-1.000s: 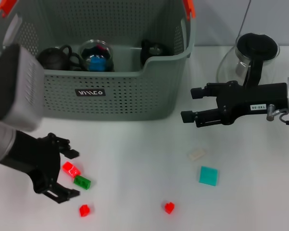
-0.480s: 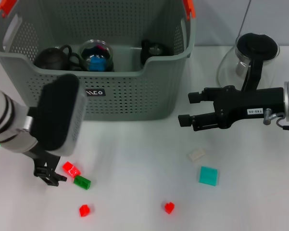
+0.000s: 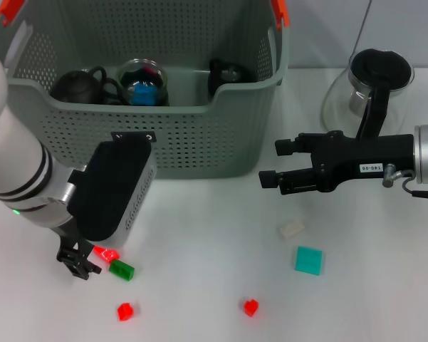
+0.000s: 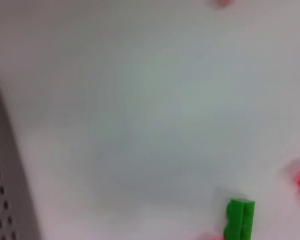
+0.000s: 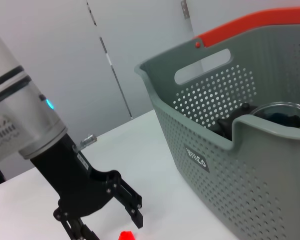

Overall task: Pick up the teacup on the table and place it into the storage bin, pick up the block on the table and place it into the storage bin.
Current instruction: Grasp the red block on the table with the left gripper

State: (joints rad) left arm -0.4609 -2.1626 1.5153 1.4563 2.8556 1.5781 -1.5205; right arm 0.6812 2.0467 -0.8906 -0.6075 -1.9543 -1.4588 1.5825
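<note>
The grey-green storage bin (image 3: 199, 142) stands at the back of the table, also seen in the right wrist view (image 5: 259, 165). A black teacup (image 3: 78, 84) lies inside it on the left. My left gripper (image 3: 85, 260) is down at the table, open, its fingers beside a red block (image 3: 105, 254) and a green block (image 3: 121, 270); the wrist hides most of it. The right wrist view shows the left gripper (image 5: 111, 229) spread just above the red block (image 5: 126, 235). My right gripper (image 3: 274, 162) hovers open and empty, right of the bin.
Also in the bin are a glass jar with blue contents (image 3: 142, 82) and another black cup (image 3: 228, 75). Loose on the table are a red block (image 3: 124, 311), another red block (image 3: 251, 307), a cream piece (image 3: 292, 228) and a teal tile (image 3: 309, 260). A glass pot (image 3: 374, 85) stands back right.
My left arm swung in over the front-left blocks and turned its wrist, bringing the gripper down beside the red block. The right gripper drifted slightly left.
</note>
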